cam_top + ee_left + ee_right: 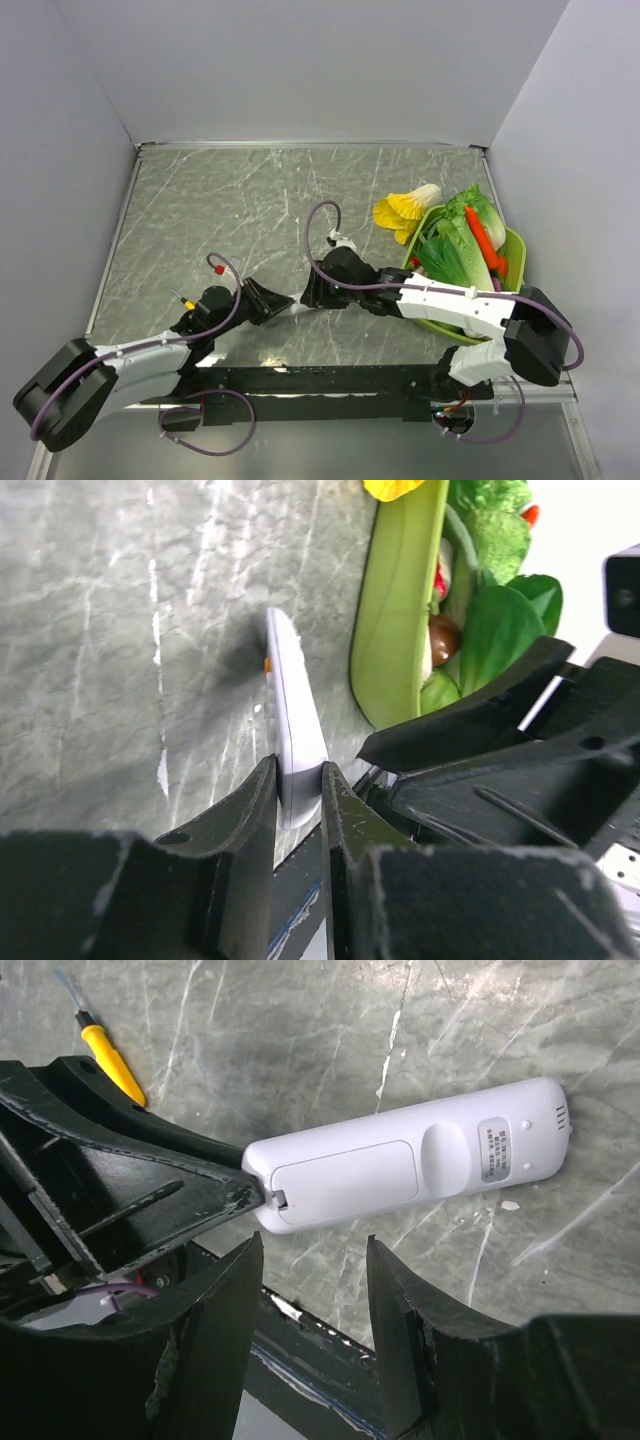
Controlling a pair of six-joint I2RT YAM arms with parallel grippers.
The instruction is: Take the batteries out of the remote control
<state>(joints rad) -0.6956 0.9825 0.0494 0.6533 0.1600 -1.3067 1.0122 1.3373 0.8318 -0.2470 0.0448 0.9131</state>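
Left wrist gives us the left gripper (298,795) clamped on the remote control (288,715), edge-on; right wrist shows its back cover (345,1180), seemingly shut, just past the spread-apart right gripper (312,1255)

Middle of the surface (250,200), close to the near edge: that's where the remote control (410,1165) sits, one end wedged between the fingers of the left claw (298,780), which reaches in from the left. The right claw (312,1260) faces it from the right, just beside the remote, with nothing between its own fingers. Over to the left, beside the left arm, a small stick-like tool (110,1060) lies on the surface, apart from the remote. Well off to the right, a basket (515,250) stands against the right edge with vegetables piled in it, and one leafy vegetable (405,210) at its far-left corner.
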